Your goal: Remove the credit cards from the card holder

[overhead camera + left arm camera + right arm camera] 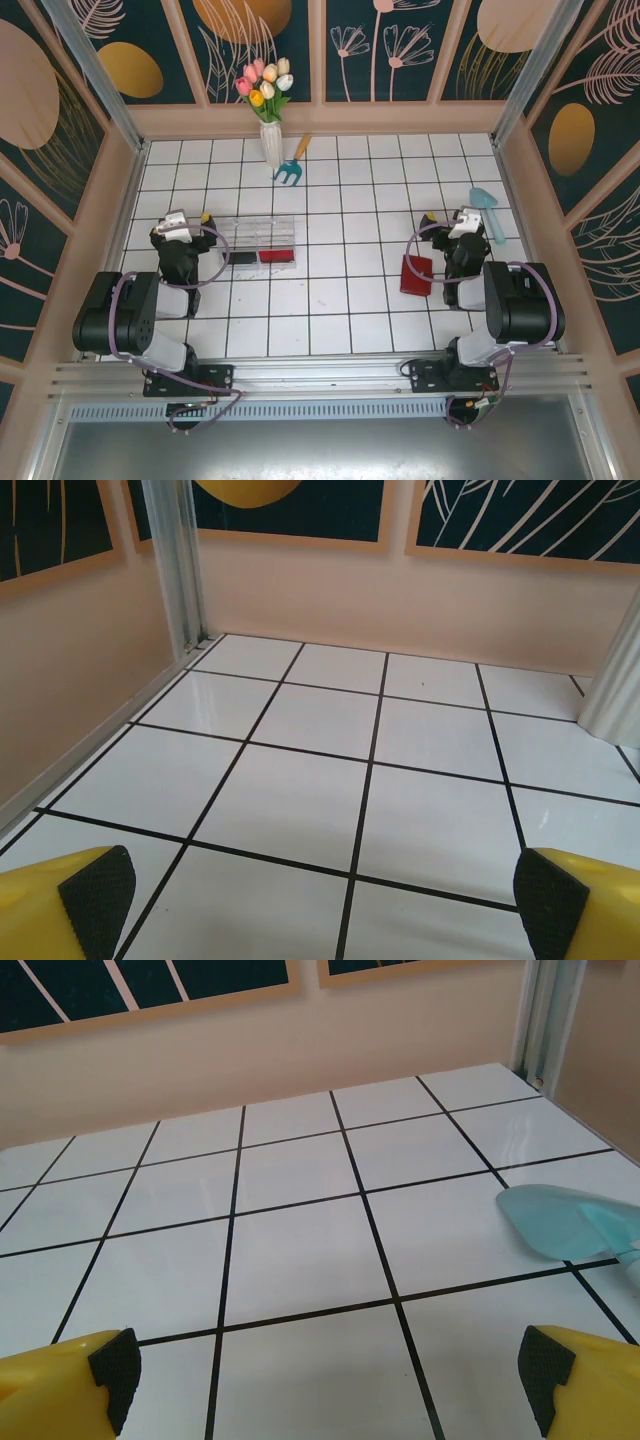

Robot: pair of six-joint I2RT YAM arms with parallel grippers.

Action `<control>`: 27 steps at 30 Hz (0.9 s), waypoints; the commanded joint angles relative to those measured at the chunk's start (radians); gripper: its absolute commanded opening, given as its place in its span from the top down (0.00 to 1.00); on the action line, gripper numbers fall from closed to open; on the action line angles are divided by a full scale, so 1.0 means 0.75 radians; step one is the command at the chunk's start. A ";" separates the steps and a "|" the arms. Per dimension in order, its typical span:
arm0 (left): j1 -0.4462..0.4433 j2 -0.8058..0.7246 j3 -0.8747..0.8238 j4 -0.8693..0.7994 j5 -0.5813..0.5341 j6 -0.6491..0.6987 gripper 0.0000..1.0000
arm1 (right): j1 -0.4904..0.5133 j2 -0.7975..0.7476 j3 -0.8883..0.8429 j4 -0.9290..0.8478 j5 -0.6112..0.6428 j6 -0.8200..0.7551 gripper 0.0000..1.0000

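Both arms are sitting folded at the near edge of the desk (340, 310), neither one gripping anything. The left pincer (320, 905) is hanging over bare white tiles, with its fingers (95, 895) spread wide apart. The right pincer (330, 1385) is hanging the same way, fingers wide apart, and a light-blue scoop (565, 1222) is lying on the tiles ahead to its right. The red card holder (416, 274) is lying flat on the desk just beside the right arm, on its left, near that pincer but not touching it. It looks folded shut, though it's too small from overhead to be sure. A clear tray (258, 243) with red and black pieces is sitting just right of the left arm, well apart from the card holder. A vase of tulips (270, 140) and a small rake (291, 165) are sitting by the back wall.
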 commanded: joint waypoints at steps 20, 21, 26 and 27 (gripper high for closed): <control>-0.004 0.002 0.025 0.034 0.017 0.012 0.01 | -0.007 0.007 0.005 0.046 -0.024 -0.014 0.01; -0.005 0.001 0.022 0.039 0.016 0.013 0.01 | -0.007 0.007 0.004 0.047 -0.024 -0.014 0.01; -0.006 0.002 0.021 0.038 0.015 0.013 0.01 | -0.008 0.006 0.004 0.048 -0.024 -0.014 0.01; -0.006 0.001 0.025 0.031 0.017 0.012 0.01 | -0.007 0.006 0.004 0.048 -0.024 -0.014 0.01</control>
